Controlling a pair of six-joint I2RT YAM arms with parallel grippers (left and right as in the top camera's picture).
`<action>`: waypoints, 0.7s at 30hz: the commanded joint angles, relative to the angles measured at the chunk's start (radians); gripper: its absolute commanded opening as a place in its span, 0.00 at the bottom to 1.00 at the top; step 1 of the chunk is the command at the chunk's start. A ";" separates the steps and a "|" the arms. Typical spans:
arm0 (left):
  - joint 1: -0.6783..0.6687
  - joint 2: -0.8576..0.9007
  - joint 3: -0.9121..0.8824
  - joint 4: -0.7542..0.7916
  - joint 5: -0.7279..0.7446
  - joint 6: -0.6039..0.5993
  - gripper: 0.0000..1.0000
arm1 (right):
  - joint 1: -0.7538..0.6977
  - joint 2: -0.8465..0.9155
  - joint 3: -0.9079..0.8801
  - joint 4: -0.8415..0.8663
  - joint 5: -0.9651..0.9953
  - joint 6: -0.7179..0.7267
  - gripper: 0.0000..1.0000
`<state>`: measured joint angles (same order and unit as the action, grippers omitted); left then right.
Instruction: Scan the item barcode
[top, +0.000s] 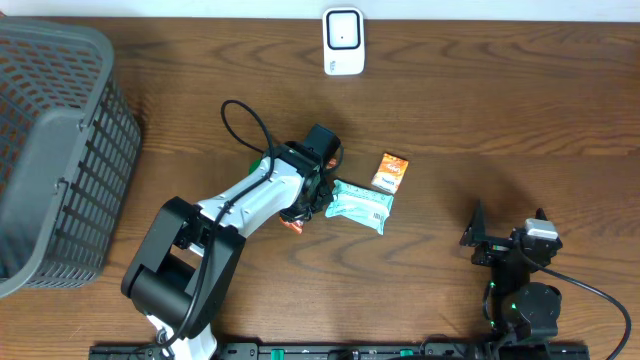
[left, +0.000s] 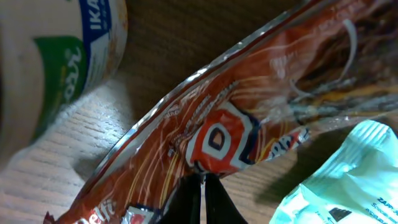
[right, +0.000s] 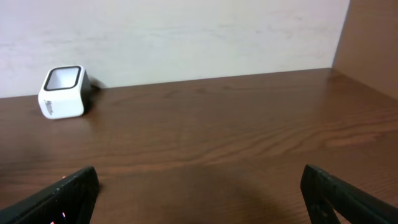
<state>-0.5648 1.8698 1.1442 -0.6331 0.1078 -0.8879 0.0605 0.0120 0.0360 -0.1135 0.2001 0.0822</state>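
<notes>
1. The left gripper (left: 199, 190), near the centre of the table (top: 480, 110), had its fingers pressed together, pinching the lower edge of a red snack packet (left: 236, 124).
2. The packet spread from the fingertips toward 12 o'clock.
3. A teal packet (top: 360, 206) lay just beside it at 3 o'clock.
4. The white scanner (top: 343, 41) stood at the table's 12 o'clock edge.
5. The right gripper (top: 508, 238) was spread wide at 4 o'clock, well apart from the packets.
</notes>
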 joint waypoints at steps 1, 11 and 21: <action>0.003 -0.023 0.013 -0.012 0.012 -0.002 0.07 | 0.004 -0.005 -0.004 0.001 0.008 -0.012 0.99; 0.004 -0.311 0.078 0.045 -0.062 0.094 0.07 | 0.004 -0.005 -0.004 0.001 0.008 -0.012 0.99; 0.012 -0.194 0.056 0.032 -0.063 0.090 0.07 | 0.004 -0.005 -0.004 0.001 0.008 -0.012 0.99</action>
<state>-0.5575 1.6077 1.2194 -0.5903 0.0605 -0.8108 0.0605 0.0120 0.0360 -0.1135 0.1997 0.0822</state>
